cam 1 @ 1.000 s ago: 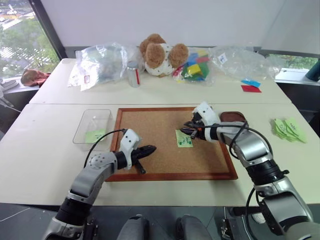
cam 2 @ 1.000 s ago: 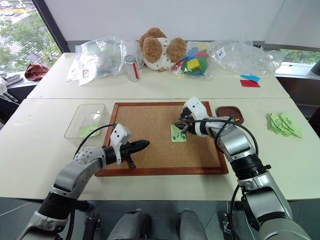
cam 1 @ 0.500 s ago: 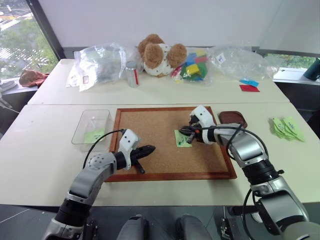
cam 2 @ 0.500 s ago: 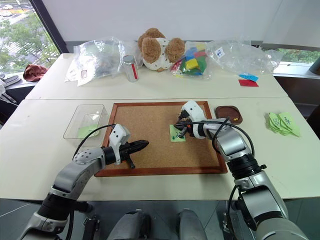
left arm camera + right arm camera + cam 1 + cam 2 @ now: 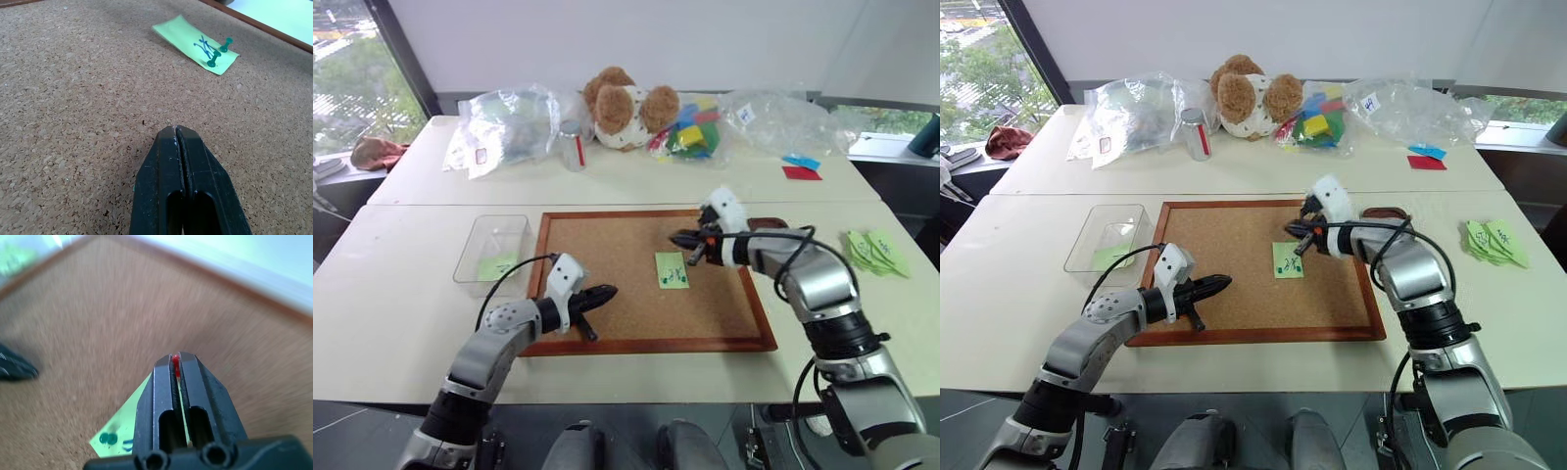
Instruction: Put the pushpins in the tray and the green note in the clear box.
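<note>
right tool (image 5: 176, 357) is up over the corkboard (image 5: 607, 264), clenched on a red pushpin (image 5: 175, 363), the tiny red head wedged right between the black fingertips. it hangs above the far right part of the board, clear of the surface, pointing left and slightly down.

below and just left of it lies the green note (image 5: 673, 270), flat on the cork, dark scribble on it, and two green pins (image 5: 217, 53) stuck in near one end. nothing touches the note.

left tool (image 5: 177, 134) hovers low over the near left part of the board, clenched on nothing, fingers pressed flat together, well apart from the note.

the tray (image 5: 1386, 211), dark reddish-brown, sits on the bench just off the board's far right corner, mostly hidden behind the right wrist; i can't tell what's in it.

the clear box (image 5: 494, 247) is on the bench just left of the board, with a green slip (image 5: 497, 265) lying inside at its near end.

further back on the bench: a teddy bear (image 5: 625, 106), a can (image 5: 573, 145), crinkled clear bags (image 5: 509, 122) and a heap of coloured blocks (image 5: 690, 132). out on the right edge, a small stack of green slips (image 5: 876, 253).
</note>
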`<state>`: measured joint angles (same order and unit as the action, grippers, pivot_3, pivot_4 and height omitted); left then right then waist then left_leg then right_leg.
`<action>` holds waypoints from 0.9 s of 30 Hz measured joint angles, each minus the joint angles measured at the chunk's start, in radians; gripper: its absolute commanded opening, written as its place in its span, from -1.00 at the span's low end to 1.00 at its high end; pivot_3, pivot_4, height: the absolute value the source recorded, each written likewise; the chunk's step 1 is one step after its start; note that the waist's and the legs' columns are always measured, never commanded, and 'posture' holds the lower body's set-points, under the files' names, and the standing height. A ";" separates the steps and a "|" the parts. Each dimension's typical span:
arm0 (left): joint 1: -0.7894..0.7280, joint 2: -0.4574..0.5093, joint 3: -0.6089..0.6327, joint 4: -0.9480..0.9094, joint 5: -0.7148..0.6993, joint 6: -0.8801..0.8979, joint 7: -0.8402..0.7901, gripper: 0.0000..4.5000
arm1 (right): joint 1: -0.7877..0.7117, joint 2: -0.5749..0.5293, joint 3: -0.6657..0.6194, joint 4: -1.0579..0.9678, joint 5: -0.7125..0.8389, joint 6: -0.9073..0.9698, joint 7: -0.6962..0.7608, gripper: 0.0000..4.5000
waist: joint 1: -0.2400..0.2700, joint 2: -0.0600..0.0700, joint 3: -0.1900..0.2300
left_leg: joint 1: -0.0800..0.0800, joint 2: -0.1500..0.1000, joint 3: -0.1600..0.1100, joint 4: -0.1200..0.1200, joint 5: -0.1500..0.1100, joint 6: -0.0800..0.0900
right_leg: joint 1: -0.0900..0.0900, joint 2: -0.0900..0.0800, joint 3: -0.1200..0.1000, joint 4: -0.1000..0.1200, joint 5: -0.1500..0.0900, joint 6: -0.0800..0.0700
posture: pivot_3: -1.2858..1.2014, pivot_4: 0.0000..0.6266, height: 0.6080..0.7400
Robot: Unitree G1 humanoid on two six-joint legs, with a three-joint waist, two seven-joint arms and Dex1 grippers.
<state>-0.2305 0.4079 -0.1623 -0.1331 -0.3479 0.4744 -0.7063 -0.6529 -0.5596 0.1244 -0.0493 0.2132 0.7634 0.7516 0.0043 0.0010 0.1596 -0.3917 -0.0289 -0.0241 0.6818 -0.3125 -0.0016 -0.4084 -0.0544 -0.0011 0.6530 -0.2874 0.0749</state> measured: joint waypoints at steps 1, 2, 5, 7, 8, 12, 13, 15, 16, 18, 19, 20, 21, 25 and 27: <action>0.000 0.000 0.000 0.001 0.001 -0.001 -0.001 -1.00 | 0.000 -0.004 -0.011 -0.007 0.002 0.008 -0.002 -0.98 | 0.000 0.000 0.000 | 0.000 0.000 0.000 0.000 0.000 0.000 | 0.000 0.000 0.000 0.000 0.000 0.000 | 0.03 -0.52 1.00; 0.000 0.000 0.000 0.001 0.002 -0.001 -0.001 -1.00 | -0.001 -0.008 -0.023 -0.007 0.005 0.015 -0.008 -0.98 | 0.000 0.000 0.000 | 0.000 0.000 0.000 0.000 0.000 0.000 | 0.000 0.000 0.000 0.000 0.000 0.000 | 0.03 -0.52 1.00; 0.000 -0.002 0.000 0.003 0.004 -0.002 -0.003 -1.00 | -0.023 -0.012 -0.060 0.017 0.004 0.012 -0.040 -0.98 | 0.000 0.000 0.000 | 0.000 0.000 0.000 0.000 0.000 0.000 | 0.000 0.000 0.000 0.000 0.000 0.000 | 0.03 -0.52 1.00; -0.002 -0.008 -0.001 0.005 0.005 -0.002 -0.003 -1.00 | -0.042 -0.033 -0.082 0.068 -0.012 -0.019 -0.064 -0.98 | 0.000 0.001 0.000 | 0.000 0.000 0.000 0.000 0.000 0.000 | 0.000 0.000 0.000 0.000 0.000 0.000 | 0.03 -0.52 1.00; -0.002 -0.010 -0.002 0.005 0.005 -0.002 -0.003 -1.00 | -0.051 -0.050 -0.098 0.108 -0.022 -0.042 -0.079 -0.98 | 0.003 0.000 0.000 | 0.000 0.000 0.000 0.000 0.000 0.000 | 0.001 0.000 0.000 0.000 0.000 0.000 | 0.03 -0.52 1.00; -0.005 -0.014 -0.001 0.009 0.009 -0.001 -0.006 -1.00 | -0.111 -0.103 -0.154 0.392 -0.072 -0.144 -0.146 -0.98 | 0.005 0.001 0.000 | 0.000 0.000 0.001 0.000 0.003 -0.004 | 0.001 0.000 0.000 -0.001 0.000 0.000 | 0.03 -0.52 1.00; -0.005 -0.014 -0.001 0.010 0.009 -0.001 -0.007 -1.00 | -0.120 -0.115 -0.166 0.457 -0.080 -0.167 -0.155 -0.98 | 0.005 0.001 -0.001 | 0.000 0.000 0.001 0.000 0.003 -0.004 | 0.000 0.000 0.000 -0.001 0.000 0.000 | 0.03 -0.52 1.00; -0.004 -0.014 0.002 0.010 0.010 0.000 -0.009 -1.00 | -0.139 -0.130 -0.175 0.564 -0.095 -0.207 -0.162 -0.98 | 0.003 0.002 -0.001 | 0.000 0.000 0.001 0.000 0.002 -0.004 | 0.000 0.000 0.000 -0.001 0.000 0.000 | 0.03 -0.52 1.00; -0.004 -0.014 0.003 0.011 0.010 0.000 -0.009 -1.00 | -0.147 -0.131 -0.175 0.602 -0.104 -0.223 -0.164 -0.98 | 0.002 0.003 -0.002 | 0.000 0.000 0.001 0.000 0.002 -0.004 | 0.000 0.000 0.000 0.000 0.000 0.000 | 0.03 -0.52 1.00; -0.004 -0.014 0.003 0.012 0.011 0.000 -0.009 -1.00 | -0.160 -0.131 -0.172 0.673 -0.121 -0.255 -0.165 -0.98 | 0.000 0.003 -0.002 | 0.000 0.000 0.001 0.000 0.002 -0.003 | 0.001 0.000 0.000 0.000 0.000 0.000 | 0.03 -0.52 1.00; -0.004 -0.015 0.002 0.012 0.011 0.000 -0.009 -1.00 | -0.163 -0.131 -0.169 0.704 -0.131 -0.270 -0.165 -0.98 | 0.000 0.003 -0.002 | 0.000 0.000 0.001 0.000 0.001 -0.002 | 0.001 0.000 0.000 0.000 0.000 0.000 | 0.03 -0.52 1.00; -0.004 -0.015 0.002 0.012 0.011 0.000 -0.009 -1.00 | -0.165 -0.131 -0.167 0.728 -0.134 -0.280 -0.163 -0.98 | 0.000 0.003 -0.002 | 0.000 0.000 0.001 0.000 0.001 -0.002 | 0.001 0.000 0.000 0.000 0.000 0.000 | 0.03 -0.52 1.00; -0.004 -0.015 0.002 0.012 0.011 0.000 -0.009 -1.00 | -0.166 -0.131 -0.166 0.753 -0.139 -0.291 -0.158 -0.98 | 0.000 0.004 -0.002 | 0.000 0.000 0.001 0.000 0.002 -0.002 | 0.001 0.000 0.000 0.000 0.000 0.000 | 0.03 -0.52 1.00; -0.003 -0.015 0.003 0.011 0.011 0.001 -0.009 -1.00 | -0.166 -0.131 -0.166 0.781 -0.143 -0.295 -0.134 -0.98 | 0.000 0.004 -0.002 | 0.000 0.000 0.001 0.000 0.002 -0.003 | 0.001 0.000 0.000 0.000 0.000 0.000 | 0.03 -0.52 1.00; -0.003 -0.014 0.003 0.011 0.012 0.001 -0.009 -1.00 | -0.165 -0.131 -0.166 0.781 -0.149 -0.296 -0.127 -0.98 | 0.000 0.004 -0.002 | 0.000 0.000 0.001 0.000 0.002 -0.003 | 0.001 0.000 0.000 0.000 0.000 0.000 | 0.03 -0.52 1.00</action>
<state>-0.2337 0.3934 -0.1597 -0.1225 -0.3362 0.4750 -0.7152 -0.8182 -0.6904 -0.0412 0.7316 0.0643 0.4676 0.6242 0.0039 0.0047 0.1573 -0.3914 -0.0290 -0.0228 0.6819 -0.3106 -0.0045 -0.4076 -0.0544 -0.0008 0.6530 -0.2874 0.0749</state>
